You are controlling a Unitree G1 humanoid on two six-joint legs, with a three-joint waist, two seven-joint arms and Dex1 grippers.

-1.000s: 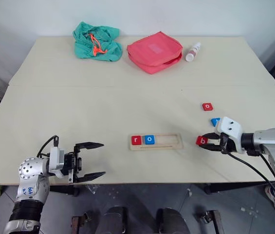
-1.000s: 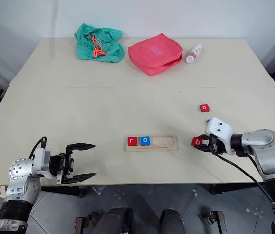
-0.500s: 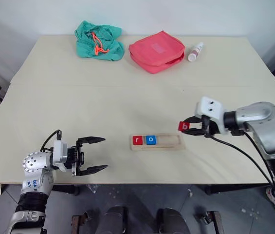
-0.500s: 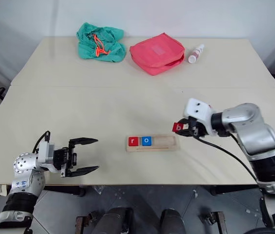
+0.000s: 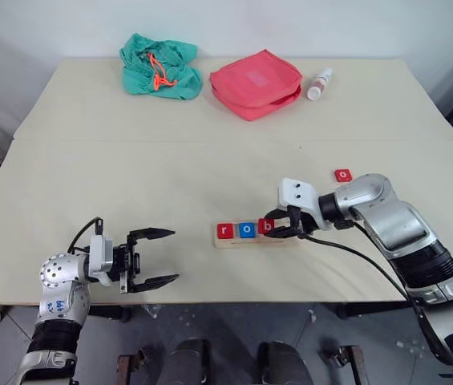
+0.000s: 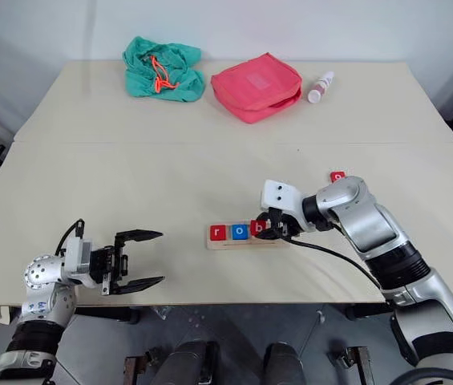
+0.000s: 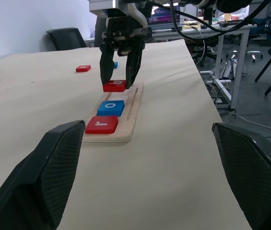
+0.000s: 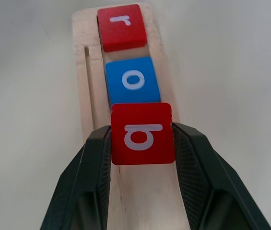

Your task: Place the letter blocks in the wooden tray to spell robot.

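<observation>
The wooden tray (image 5: pixel 242 243) lies near the table's front edge. In its groove sit a red r block (image 5: pixel 225 231) and a blue o block (image 5: pixel 246 230). My right gripper (image 5: pixel 270 228) is shut on the red b block (image 8: pixel 142 133), holding it over the groove right beside the blue o; whether it rests on the wood I cannot tell. A red o block (image 5: pixel 342 175) lies on the table to the right, behind my right arm. A blue block (image 7: pixel 114 64) peeks out past the right gripper. My left gripper (image 5: pixel 155 257) stands open and empty at the front left.
At the table's far side lie a green cloth bag (image 5: pixel 160 66), a pink pouch (image 5: pixel 256 83) and a small white bottle (image 5: pixel 318 83). Office chairs and desks stand beyond the table's right end in the left wrist view.
My right gripper has carried the red b block leftward from the right side of the table to the tray, beside the blue o. The left gripper has stayed in place.
</observation>
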